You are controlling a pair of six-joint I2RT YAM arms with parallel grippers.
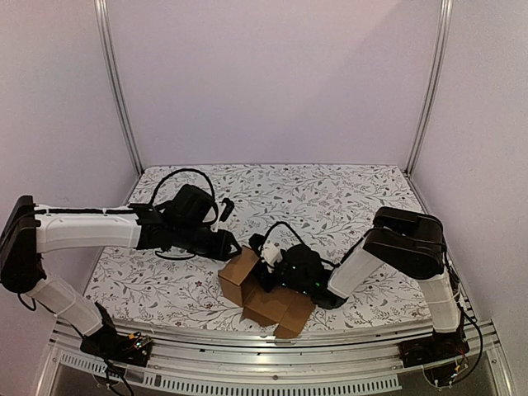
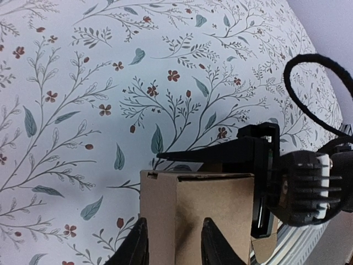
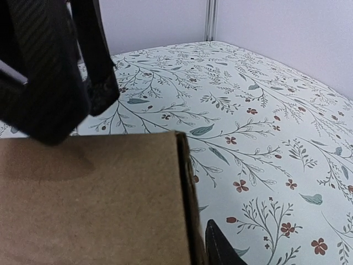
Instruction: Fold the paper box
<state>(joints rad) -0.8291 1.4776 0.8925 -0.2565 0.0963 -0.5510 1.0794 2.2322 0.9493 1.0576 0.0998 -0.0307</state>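
Left hand (image 2: 175, 223) slightly parted astride paper box (image 2: 220, 204) corner, seen only from wrist, right hand (image 1: 269, 262) grip unclear

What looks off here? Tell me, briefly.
The paper box is lopsided: one end stands as a cube, while its other flaps lie splayed flat by the table's near edge. Nothing looks damaged.

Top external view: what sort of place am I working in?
Probably an enclosed robot test cell rather than a home: plain pale walls, aluminium frame posts, and a floral-print table cover.
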